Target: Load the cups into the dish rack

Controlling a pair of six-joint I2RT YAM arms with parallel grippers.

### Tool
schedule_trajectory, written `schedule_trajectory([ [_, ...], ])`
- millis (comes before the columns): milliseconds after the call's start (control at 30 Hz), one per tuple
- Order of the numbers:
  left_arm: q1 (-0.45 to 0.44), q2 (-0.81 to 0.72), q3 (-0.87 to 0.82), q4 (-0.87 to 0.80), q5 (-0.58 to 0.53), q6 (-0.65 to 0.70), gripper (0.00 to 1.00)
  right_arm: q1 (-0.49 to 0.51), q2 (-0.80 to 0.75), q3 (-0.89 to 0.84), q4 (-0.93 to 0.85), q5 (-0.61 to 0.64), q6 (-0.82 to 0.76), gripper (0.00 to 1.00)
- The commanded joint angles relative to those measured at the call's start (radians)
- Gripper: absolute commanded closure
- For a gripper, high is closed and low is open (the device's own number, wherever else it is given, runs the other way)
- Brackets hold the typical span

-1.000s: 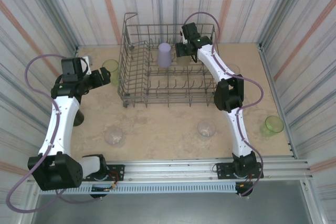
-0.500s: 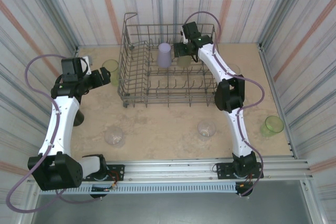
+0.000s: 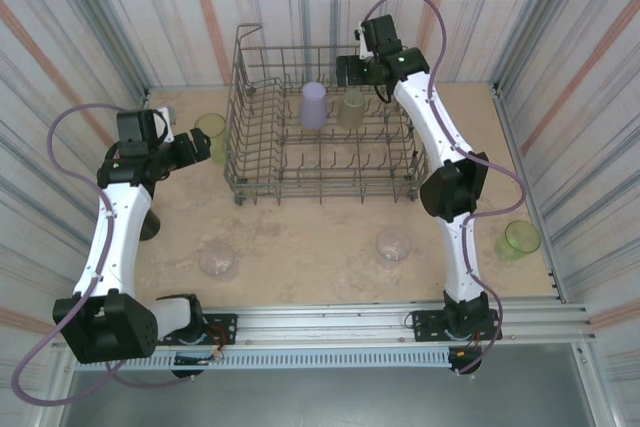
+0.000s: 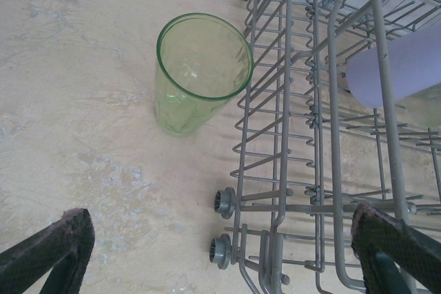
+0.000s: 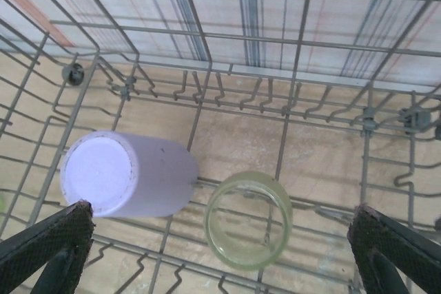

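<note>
The grey wire dish rack (image 3: 262, 169) stands at the back middle of the table. Inside it a lavender cup (image 3: 314, 104) and a yellow-green cup (image 3: 351, 108) stand upside down side by side. My right gripper (image 3: 348, 75) hovers open above them, holding nothing. In the right wrist view the lavender cup (image 5: 127, 173) and the yellow-green cup (image 5: 248, 219) sit below my open right gripper (image 5: 220, 256). My left gripper (image 3: 200, 145) is open beside an upright green cup (image 3: 211, 131) just left of the rack. That green cup (image 4: 202, 70) stands ahead of my left gripper (image 4: 220, 259).
Two clear cups (image 3: 218, 260) (image 3: 394, 245) rest on the table in front of the rack. Another green cup (image 3: 521, 238) stands near the right wall. The rack's wheels (image 4: 224, 202) and side wires (image 4: 282, 163) lie close to my left fingers. Striped walls enclose the table.
My right gripper has opened fully and lifted up and back, leaving the yellow-green cup standing in the rack next to the lavender one. The left arm has not moved.
</note>
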Motion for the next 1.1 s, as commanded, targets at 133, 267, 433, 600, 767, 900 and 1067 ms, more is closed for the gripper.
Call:
schedule_trajectory([
  [133, 0.009, -0.014, -0.008, 0.000, -0.004, -0.010, 0.01, -0.023, -0.142, -0.045, -0.126, 0.061, 0.046, 0.01],
  [267, 0.008, -0.018, -0.008, -0.002, -0.007, -0.010, 0.01, -0.026, -0.245, -0.170, -0.122, 0.112, 0.072, 0.01],
  [433, 0.008, -0.020, -0.007, -0.002, -0.010, -0.009, 0.01, -0.035, -0.387, -0.348, -0.109, 0.159, 0.115, 0.01],
  [600, 0.008, -0.025, -0.010, -0.001, -0.012, -0.011, 0.01, -0.072, -0.581, -0.613, -0.044, 0.171, 0.188, 0.01],
  [767, 0.009, -0.027, -0.013, 0.004, -0.002, -0.014, 0.01, -0.124, -0.763, -0.866, -0.004, 0.200, 0.243, 0.01],
  [900, 0.007, -0.025, -0.014, 0.007, 0.008, -0.017, 0.01, -0.189, -0.887, -1.017, -0.022, 0.208, 0.296, 0.01],
  [1067, 0.008, -0.024, -0.016, 0.010, 0.016, -0.020, 0.01, -0.257, -1.029, -1.174, -0.065, 0.283, 0.373, 0.01],
])
